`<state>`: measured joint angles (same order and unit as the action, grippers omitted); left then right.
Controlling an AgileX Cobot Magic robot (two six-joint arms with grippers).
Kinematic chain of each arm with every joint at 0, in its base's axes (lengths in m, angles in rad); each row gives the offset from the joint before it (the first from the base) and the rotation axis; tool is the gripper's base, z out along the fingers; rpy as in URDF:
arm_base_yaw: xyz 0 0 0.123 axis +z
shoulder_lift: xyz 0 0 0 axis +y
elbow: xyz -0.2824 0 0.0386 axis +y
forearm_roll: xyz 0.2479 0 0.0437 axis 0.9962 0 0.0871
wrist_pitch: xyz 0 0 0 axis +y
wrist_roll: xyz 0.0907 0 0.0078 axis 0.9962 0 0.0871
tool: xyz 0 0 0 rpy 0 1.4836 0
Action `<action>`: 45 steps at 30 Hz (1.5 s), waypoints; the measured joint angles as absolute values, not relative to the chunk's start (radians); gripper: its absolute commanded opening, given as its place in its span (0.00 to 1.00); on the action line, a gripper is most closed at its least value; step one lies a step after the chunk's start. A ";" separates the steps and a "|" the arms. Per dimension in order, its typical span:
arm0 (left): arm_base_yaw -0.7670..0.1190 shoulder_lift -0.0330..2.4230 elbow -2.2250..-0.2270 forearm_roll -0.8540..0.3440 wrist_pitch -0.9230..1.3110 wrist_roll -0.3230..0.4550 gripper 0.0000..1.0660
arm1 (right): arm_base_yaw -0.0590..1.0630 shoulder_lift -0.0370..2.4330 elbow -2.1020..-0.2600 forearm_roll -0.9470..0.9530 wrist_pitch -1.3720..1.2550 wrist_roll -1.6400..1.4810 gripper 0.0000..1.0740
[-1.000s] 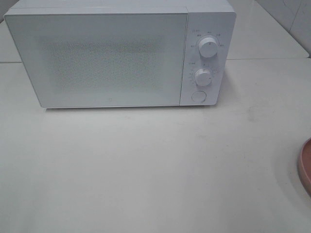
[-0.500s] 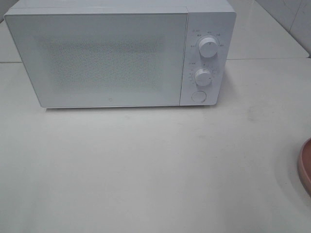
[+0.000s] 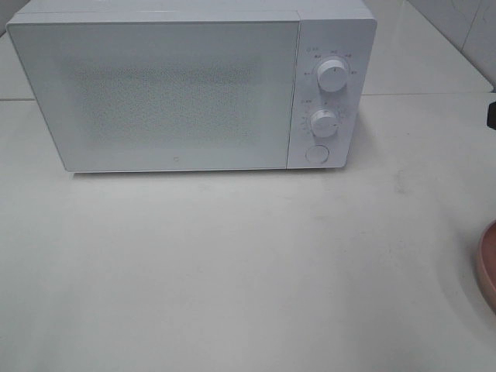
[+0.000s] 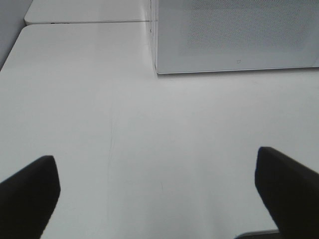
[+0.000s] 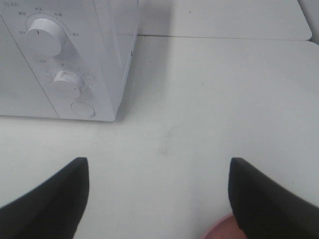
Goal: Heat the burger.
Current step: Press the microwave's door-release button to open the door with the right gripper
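The white table (image 3: 232, 263) is carrying a closed white microwave (image 3: 170, 93) and, far right, a pink plate (image 3: 488, 267); both arms' jaws are hanging released, grasping nothing.

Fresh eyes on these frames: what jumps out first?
A white microwave at the back of the table, door shut, two knobs on its right panel. A pink-brown plate rim peeks in at the right edge; no burger shows. The left gripper and right gripper are open, empty.
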<state>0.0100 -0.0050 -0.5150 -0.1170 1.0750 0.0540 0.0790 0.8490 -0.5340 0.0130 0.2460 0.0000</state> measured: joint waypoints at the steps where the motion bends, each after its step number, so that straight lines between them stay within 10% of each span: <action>1: 0.010 -0.005 -0.515 -0.117 1.075 0.054 0.94 | 0.079 0.877 -0.527 0.013 0.176 0.000 0.70; 24: 0.010 -0.005 -0.515 -0.117 1.075 0.054 0.94 | 0.098 1.151 -0.238 0.052 -0.621 -0.006 0.70; 45: 0.010 -0.005 -0.515 -0.117 1.075 0.054 0.94 | 0.672 1.522 -0.237 0.663 -1.110 -0.338 0.70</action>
<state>0.0100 -0.0050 -0.5150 -0.1170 1.0750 0.0540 0.6720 1.5220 -0.2370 0.6630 -1.1100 -0.3380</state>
